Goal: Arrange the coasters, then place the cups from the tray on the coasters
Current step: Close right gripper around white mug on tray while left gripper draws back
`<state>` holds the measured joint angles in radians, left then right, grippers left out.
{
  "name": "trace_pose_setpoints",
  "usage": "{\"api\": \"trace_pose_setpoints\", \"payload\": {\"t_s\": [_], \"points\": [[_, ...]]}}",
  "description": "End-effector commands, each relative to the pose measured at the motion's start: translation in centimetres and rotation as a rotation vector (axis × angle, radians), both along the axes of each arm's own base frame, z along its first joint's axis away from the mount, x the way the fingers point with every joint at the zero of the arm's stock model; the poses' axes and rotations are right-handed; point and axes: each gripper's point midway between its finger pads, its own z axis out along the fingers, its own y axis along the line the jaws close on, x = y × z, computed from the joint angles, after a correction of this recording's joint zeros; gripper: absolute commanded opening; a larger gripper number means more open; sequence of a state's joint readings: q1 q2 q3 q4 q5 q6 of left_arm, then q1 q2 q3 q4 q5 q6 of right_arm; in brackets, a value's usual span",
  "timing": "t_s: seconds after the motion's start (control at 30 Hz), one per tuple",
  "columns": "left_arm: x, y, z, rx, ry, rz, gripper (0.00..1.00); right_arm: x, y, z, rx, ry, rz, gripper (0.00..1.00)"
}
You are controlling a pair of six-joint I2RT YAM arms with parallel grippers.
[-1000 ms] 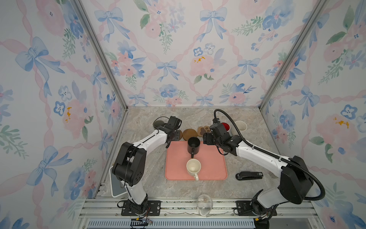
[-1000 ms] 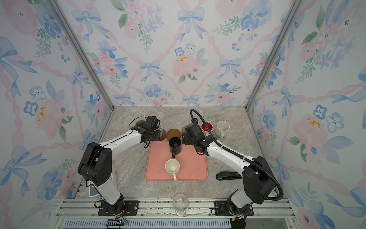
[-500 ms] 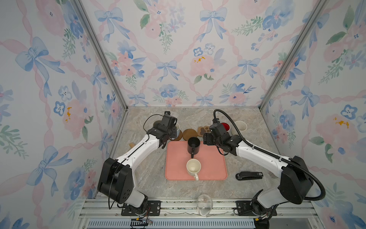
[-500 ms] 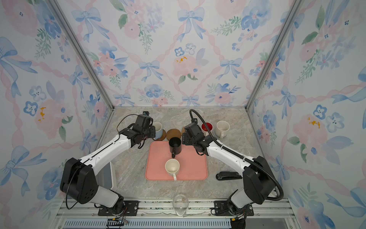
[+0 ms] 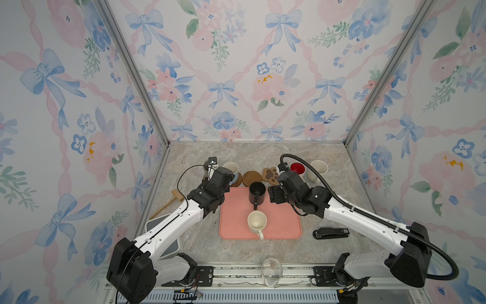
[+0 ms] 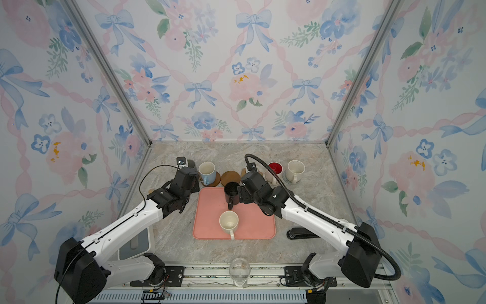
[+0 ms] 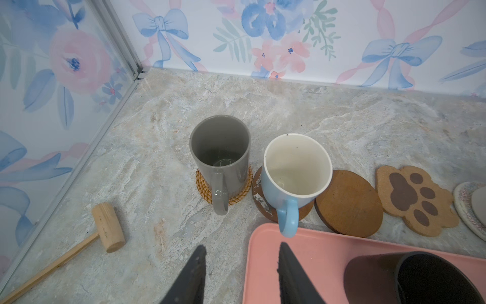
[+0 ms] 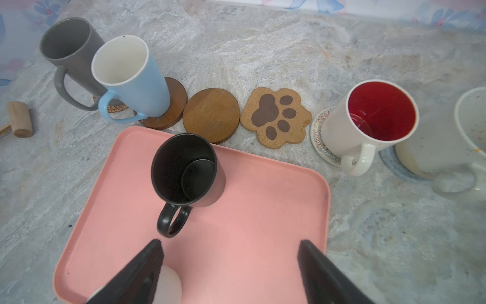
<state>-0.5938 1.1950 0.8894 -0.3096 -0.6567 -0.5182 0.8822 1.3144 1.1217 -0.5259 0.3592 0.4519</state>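
Left gripper (image 7: pixel 242 247): jaws partly apart, nothing between them, above the tabletop at a corner of the tray (image 8: pixel 263 210), close to the handle of the pale blue mug (image 7: pixel 297 168); right gripper (image 8: pixel 230 240): jaws spread wide, empty, above the tray, near the handle of the black mug (image 8: pixel 188 168).

Black mug: upright on the tray's far part; cream-white mug (image 5: pixel 257 222): upright nearer the tray's front edge.

Row behind the tray:
- grey mug (image 7: pixel 219 147) on the rattan coaster (image 7: pixel 236 197);
- pale blue mug on a brown round coaster (image 7: pixel 259 200);
- second brown round coaster (image 7: pixel 349 200), bare;
- paw-print coaster (image 7: pixel 415 200), bare;
- red-lined mug (image 8: pixel 373 118) on the white woven coaster (image 8: pixel 319 134);
- second cream-white mug (image 5: pixel 318 168) on the grey-blue coaster (image 8: pixel 389 160).

Surroundings: wooden mallet (image 7: pixel 107 226) by the left wall; black stapler (image 5: pixel 330 233) right of the tray; clear glass (image 5: pixel 272 268) at the front edge.
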Motion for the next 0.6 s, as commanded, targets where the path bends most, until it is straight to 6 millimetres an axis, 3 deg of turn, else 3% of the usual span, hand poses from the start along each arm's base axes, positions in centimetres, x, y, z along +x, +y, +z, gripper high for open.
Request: {"api": "trace_pose_setpoints", "payload": {"t_s": [0.0, 0.07, 0.1, 0.17, 0.3, 0.57], "points": [[-0.8, 1.0, 0.4, -0.037, -0.103, 0.061, 0.41, -2.8, -1.9, -0.6, -0.103, 0.016, 0.034, 0.84], [-0.9, 0.3, 1.0, -0.095, -0.155, 0.023, 0.41, -4.0, -1.9, -0.4, -0.105, 0.023, 0.059, 0.84], [-1.4, 0.2, -0.4, -0.097, -0.144, -0.008, 0.41, -4.7, -1.8, -0.5, -0.111, 0.031, 0.076, 0.84], [-2.0, 0.0, -0.9, -0.115, -0.165, -0.036, 0.40, -6.0, -1.5, -1.0, -0.131, 0.053, 0.104, 0.84], [-3.6, 0.3, -1.6, -0.141, -0.186, -0.060, 0.40, -8.2, -0.6, -3.4, -0.175, 0.120, 0.143, 0.84], [-4.9, 1.2, -0.3, -0.108, -0.265, -0.101, 0.40, -11.2, 2.8, -7.0, -0.162, 0.222, 0.223, 0.85]]}}
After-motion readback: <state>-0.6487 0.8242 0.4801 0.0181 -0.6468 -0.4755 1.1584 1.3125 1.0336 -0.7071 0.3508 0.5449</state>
